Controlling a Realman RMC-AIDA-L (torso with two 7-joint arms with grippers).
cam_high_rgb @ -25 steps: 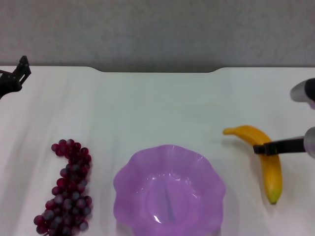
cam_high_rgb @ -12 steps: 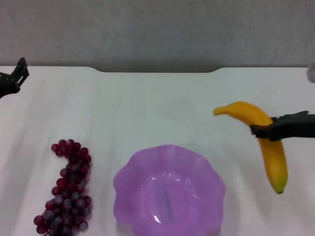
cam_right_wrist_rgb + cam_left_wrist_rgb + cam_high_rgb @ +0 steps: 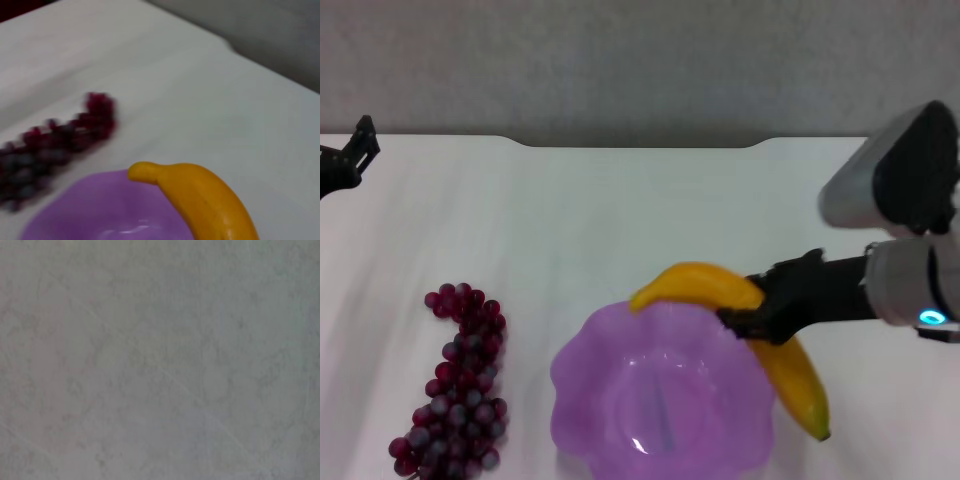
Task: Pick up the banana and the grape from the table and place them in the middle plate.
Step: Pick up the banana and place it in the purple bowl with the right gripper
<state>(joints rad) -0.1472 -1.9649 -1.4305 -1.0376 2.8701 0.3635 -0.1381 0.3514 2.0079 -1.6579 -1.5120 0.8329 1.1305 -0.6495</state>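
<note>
— Since a second ago, what has moved?

— Banana (image 3: 720, 290) and right gripper (image 3: 745, 322) both. It was lying near the table's (image 3: 620, 210) right edge; now I have it in the air, carried toward the middle, over the plate's (image 3: 610, 400) far right rim. Grape (image 3: 460, 385) and plate are where they were.

— How does the banana look from where you sit?

— Smooth, orange-yellow, curved. Its stem end arches over the plate's far rim; its dark tip points down toward the near edge, just right of the plate. In the right wrist view the stem end (image 3: 200, 192) hangs above the purple dish (image 3: 95, 210), with the grape (image 3: 55, 145) blurred beyond.

— And the arm?

— My right arm reaches in from the right edge, forearm roughly level, dark fingers (image 3: 790, 290) pinching the banana about midway along its length.

— The plate?

— Translucent purple, scalloped rim, at the middle of the near edge.

— Grape?

— Long dark red-purple bunch on the table, near the near left corner, well apart from the plate.

— Left side?

— Left gripper (image 3: 345, 160) is parked at the far left corner. I cannot tell how its fingers stand; its wrist view shows only a grey surface.
</note>
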